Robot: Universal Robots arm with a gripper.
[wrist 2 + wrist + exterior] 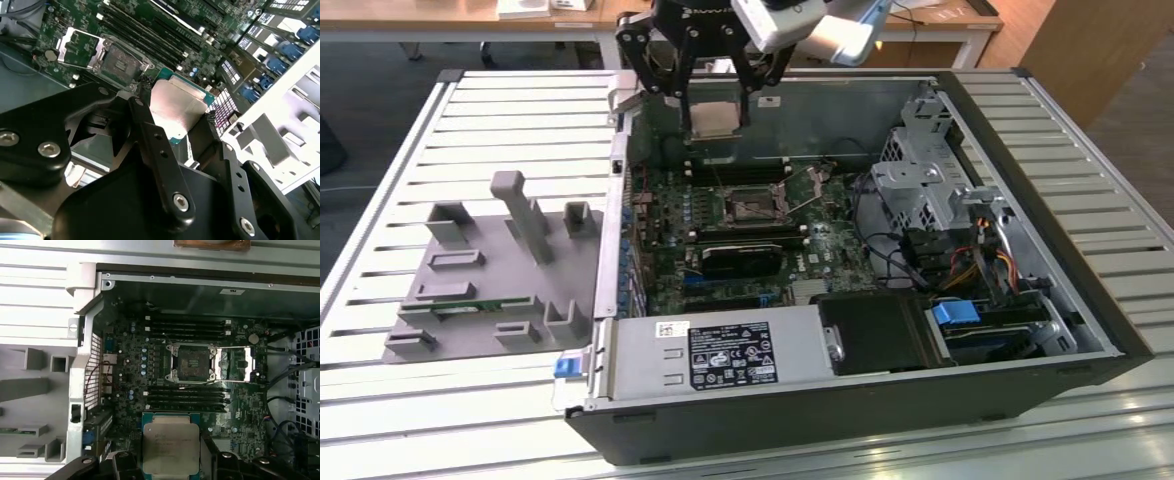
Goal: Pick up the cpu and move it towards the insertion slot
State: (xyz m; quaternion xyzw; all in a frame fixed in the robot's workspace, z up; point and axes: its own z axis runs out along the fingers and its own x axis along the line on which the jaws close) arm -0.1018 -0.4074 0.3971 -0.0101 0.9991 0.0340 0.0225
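In the first wrist view, the cpu [171, 447] is seen clamped flat between the fingers of the gripper [171, 460], above the motherboard [125, 352]. The insertion slot [192, 361] is left uncovered, its load plate swung open, well apart from the chip beyond a bank of memory slots [187, 397]. In the exterior view, the cpu [716, 119] is held in front of the rear wall of the computer case [1067, 300], with the socket [750, 207] lying lower, nearer the camera.

1. A counter [454, 130] of pale slatted metal fills most of the exterior view, its ribs running across from side to side.
2. Beyond the counter's far edge lies a dark floor [380, 75].
3. At the back stands a wooden desk [440, 25] on pale legs, with small white boxes [540, 8] on its top.
4. A wooden cabinet [1094, 50] stands at the exterior view's right, in the far corner.
5. Even, soft light falls over the slats, with little shadow.
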